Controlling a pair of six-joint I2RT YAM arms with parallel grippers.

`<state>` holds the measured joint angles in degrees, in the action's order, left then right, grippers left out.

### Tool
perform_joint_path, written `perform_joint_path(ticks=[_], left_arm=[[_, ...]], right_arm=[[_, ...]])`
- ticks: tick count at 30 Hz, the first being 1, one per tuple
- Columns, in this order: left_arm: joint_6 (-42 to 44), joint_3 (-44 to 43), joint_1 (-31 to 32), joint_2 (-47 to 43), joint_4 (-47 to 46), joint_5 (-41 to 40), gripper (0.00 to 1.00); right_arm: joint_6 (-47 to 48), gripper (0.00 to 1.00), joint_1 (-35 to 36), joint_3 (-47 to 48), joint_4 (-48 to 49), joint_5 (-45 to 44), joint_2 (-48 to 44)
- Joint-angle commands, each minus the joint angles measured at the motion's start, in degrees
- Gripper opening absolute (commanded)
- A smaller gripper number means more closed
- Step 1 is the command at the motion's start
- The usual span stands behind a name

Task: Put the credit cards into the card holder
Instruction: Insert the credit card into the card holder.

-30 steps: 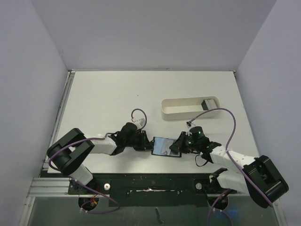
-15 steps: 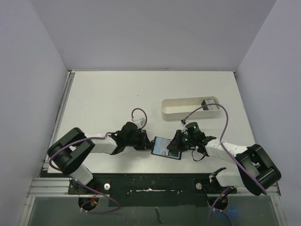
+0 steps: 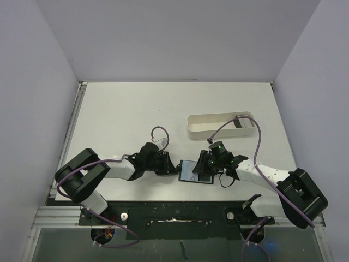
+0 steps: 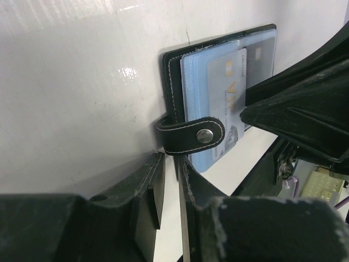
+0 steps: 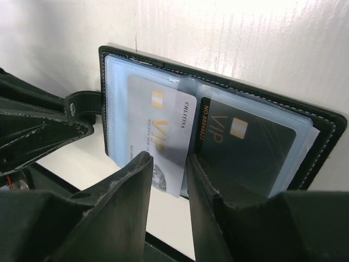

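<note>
The black card holder (image 3: 191,171) lies open on the table between both grippers. In the right wrist view its rim (image 5: 335,128) frames bluish pockets. A silver credit card (image 5: 158,125) sits part way in the left pocket, its lower corner sticking out. A dark credit card (image 5: 245,142) fills the right pocket. My right gripper (image 5: 168,158) is open, one finger on each side of the silver card's protruding corner. My left gripper (image 4: 173,158) is nearly closed, its tips right at the holder's snap tab (image 4: 192,134) at the left edge of the holder (image 4: 172,82).
A long white oval tray (image 3: 218,125) stands behind the right arm, with a small dark thing (image 3: 242,121) at its right end. Purple cables loop over both wrists. The table's near edge and the arm bases lie just below the holder.
My right gripper's jaws have opened off the silver card, and its wrist has shifted slightly left toward the holder. The left gripper has stayed at the tab.
</note>
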<state>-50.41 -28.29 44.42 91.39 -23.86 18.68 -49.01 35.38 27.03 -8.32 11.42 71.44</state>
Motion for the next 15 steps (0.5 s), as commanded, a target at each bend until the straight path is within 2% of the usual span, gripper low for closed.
perform_joint_path(ticks=[1,5,8,15], left_arm=[[-0.68,0.55,-0.22,-0.39,-3.75,1.5,0.17],[-1.56,1.35,-0.22,-0.33,-5.41,2.14,0.16],[-1.89,1.4,-0.22,-0.59,-5.59,2.14,0.17],[-2.19,1.49,-0.29,-2.09,-4.74,1.85,0.17]], right_arm=[[-1.68,0.31,2.24,2.31,1.72,-2.6,2.71],[-2.24,0.29,4.81,3.78,3.24,-3.97,4.7],[-2.01,0.32,5.63,6.23,-0.7,-6.92,5.52],[-2.42,0.3,6.44,6.72,-5.61,-10.01,0.86]])
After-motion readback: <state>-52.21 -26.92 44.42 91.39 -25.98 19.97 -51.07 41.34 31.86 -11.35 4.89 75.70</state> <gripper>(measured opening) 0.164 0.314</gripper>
